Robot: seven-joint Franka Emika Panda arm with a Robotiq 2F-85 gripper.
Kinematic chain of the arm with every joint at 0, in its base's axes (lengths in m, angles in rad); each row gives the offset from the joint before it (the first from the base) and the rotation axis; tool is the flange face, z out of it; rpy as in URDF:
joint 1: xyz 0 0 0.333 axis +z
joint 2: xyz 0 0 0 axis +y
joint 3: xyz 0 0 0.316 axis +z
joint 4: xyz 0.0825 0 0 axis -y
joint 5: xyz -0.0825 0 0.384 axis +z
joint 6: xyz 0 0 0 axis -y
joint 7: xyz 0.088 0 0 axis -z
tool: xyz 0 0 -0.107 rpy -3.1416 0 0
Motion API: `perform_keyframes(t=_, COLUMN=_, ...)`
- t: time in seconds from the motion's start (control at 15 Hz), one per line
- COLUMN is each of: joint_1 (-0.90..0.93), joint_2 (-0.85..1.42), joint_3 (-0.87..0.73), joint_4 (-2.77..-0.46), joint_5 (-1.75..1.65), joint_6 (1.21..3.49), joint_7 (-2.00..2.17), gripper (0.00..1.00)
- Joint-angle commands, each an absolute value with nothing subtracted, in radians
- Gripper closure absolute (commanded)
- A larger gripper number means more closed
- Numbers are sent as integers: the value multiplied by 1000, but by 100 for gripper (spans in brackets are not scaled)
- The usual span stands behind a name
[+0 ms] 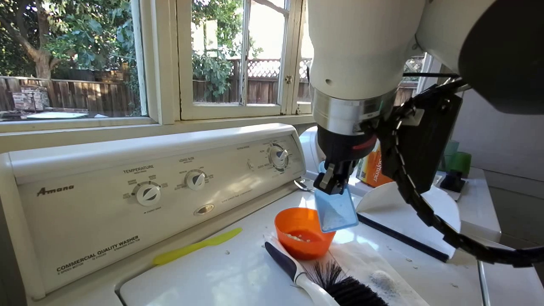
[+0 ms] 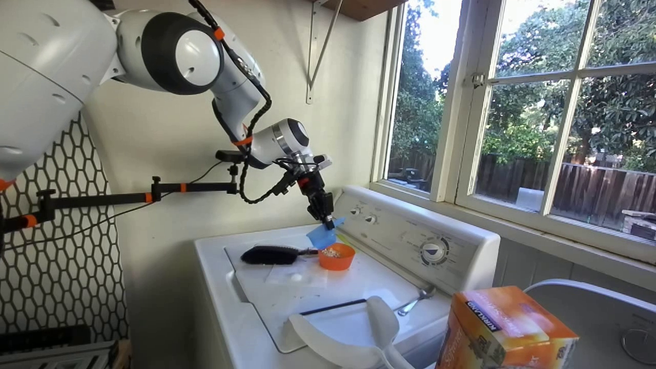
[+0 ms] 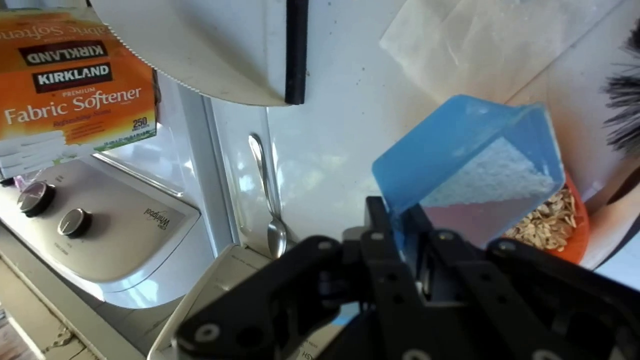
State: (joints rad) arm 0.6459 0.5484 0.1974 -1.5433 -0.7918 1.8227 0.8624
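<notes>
My gripper [image 3: 396, 212] is shut on the translucent blue scoop [image 3: 435, 150], pinching its handle. The scoop holds white granular powder [image 3: 492, 175] and is tilted. In both exterior views the gripper [image 1: 332, 183] [image 2: 328, 222] is above the washer top, with the scoop [image 1: 338, 214] [image 2: 321, 237] below its fingers. An orange bowl [image 1: 293, 242] [image 2: 335, 263] stands right beside and below the scoop. In the wrist view the scoop partly hides the bowl [image 3: 577, 245], which holds pale flakes [image 3: 545, 225]. Whether scoop and bowl touch, I cannot tell.
A black-bristled brush [image 1: 355, 291] and a thin sheet with powder [image 1: 361, 267] lie by the bowl. A yellow-green knife [image 1: 197, 246] lies along the control panel. A white dustpan [image 2: 333, 341], a spoon [image 2: 416, 301] and an orange fabric softener box [image 2: 505, 330] are farther along.
</notes>
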Motion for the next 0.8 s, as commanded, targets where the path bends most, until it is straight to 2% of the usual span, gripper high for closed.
perform_keyframes(t=0.0, joint_1=616, joint_2=480, joint_3=201, joint_4=-1648, joint_5=-749, joint_6=1918, joint_7=934, gripper=97)
perform_keyframes(t=0.73, joint_1=538, joint_2=340, joint_3=212, joint_4=-1828, joint_5=-745, joint_6=1999, joint_7=1137, gripper=97)
